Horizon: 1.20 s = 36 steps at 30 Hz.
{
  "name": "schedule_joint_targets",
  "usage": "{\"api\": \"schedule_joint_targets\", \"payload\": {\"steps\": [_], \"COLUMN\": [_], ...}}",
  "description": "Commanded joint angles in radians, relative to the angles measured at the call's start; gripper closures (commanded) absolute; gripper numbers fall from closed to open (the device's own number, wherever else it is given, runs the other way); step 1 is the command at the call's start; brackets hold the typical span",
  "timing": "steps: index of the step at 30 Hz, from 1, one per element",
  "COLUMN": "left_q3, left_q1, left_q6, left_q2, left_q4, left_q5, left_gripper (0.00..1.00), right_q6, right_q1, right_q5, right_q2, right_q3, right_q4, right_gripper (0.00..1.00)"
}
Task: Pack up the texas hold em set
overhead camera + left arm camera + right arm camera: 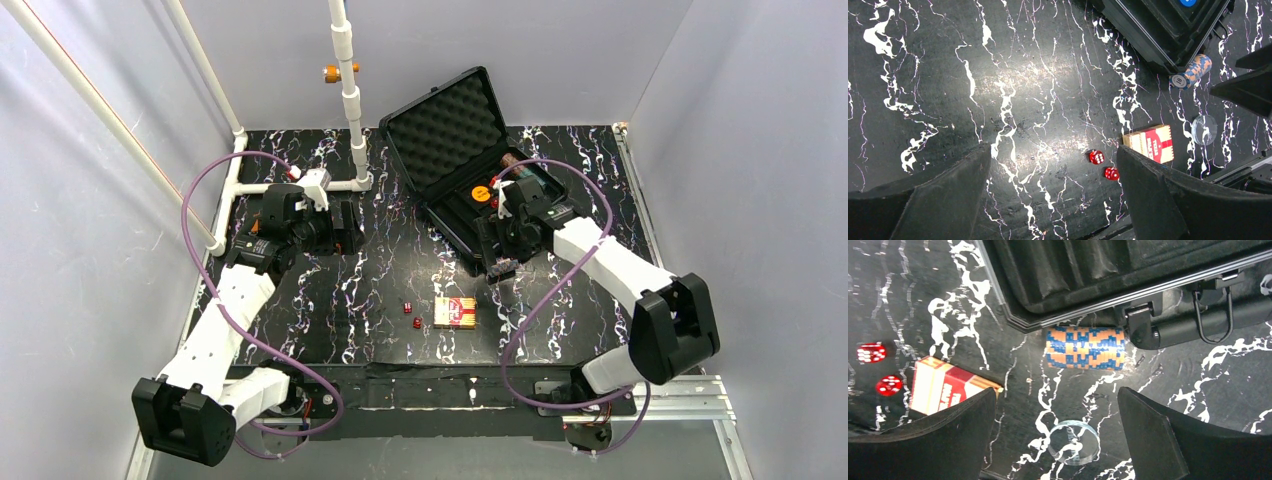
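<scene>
We get even, bright overhead light in the top view, soft shadows. Left wrist view: dull glare patch mid black white-veined marbled desk. Right wrist view: sharp centre, dark lower corners.

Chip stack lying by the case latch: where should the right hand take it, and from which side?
Grip the chip stack by its two flat ends, coming straight down. It lies on its side as a loose roll, so squeezing end to end should keep the chips together. The case rim blocks its far side; the latch crowds one end, so room there looks tight.
</scene>
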Motion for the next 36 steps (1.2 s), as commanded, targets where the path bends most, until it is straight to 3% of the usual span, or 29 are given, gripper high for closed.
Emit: {"api": "schedule_joint_targets", "payload": {"steps": [1,36], "left_q3": [0.035,0.029], "left_q1": [-0.004,-0.007], "left_q6": [0.006,0.006], "left_q2": [-0.018,-0.026], "left_q4": [-0.014,-0.012], "left_q5": [0.022,0.023], "left_gripper": [0.05,0.06], "right_q6": [-0.029,0.053], "right_q1": [0.008,0.030], "right_q5": [0.083,0.155], "right_q2": [0.045,0.167], "right_q3": [0.071,-0.030], "right_q4": [-0.048,0.028], "right_gripper": [0.02,0.02]}}
